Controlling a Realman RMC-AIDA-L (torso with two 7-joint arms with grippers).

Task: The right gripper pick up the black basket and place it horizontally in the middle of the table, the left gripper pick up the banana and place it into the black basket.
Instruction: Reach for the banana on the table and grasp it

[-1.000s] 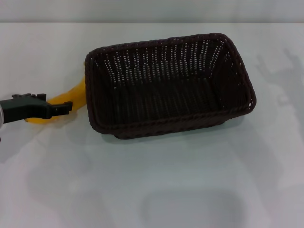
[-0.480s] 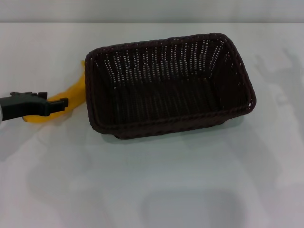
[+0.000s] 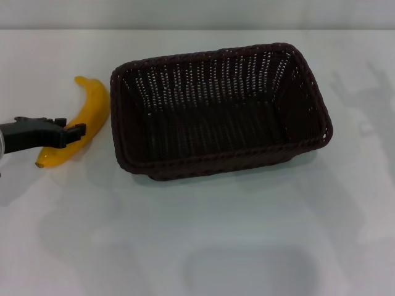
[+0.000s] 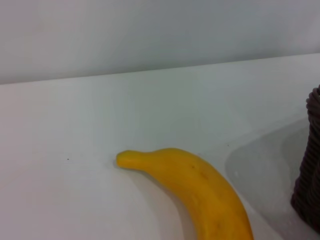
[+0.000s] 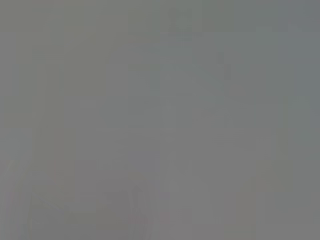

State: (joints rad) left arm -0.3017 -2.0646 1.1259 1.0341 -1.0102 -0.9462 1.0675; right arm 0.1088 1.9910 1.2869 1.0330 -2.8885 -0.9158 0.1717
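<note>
The table (image 3: pixel 203 246) is bare in front, so there is room to move. The black basket (image 3: pixel 216 111) is already set flat in the middle. The banana (image 3: pixel 77 123) is left just beside it. The left gripper (image 3: pixel 73 131) is over the banana; its fingers cannot be told.

The large, very dark woven rectangular basket (image 3: pixel 219 111) sits on the plain white bench (image 3: pixel 203 240), its open top unobstructed and its inside bare. Its left wall is the main obstacle: the curved yellow banana (image 3: pixel 72 123) lies just beside it, with only a narrow strip of bench between them. The slim black left pincer (image 3: pixel 71 132) crosses over the banana's lower half from the left edge. The bench in front of the basket, to its right, and behind the banana is open
</note>
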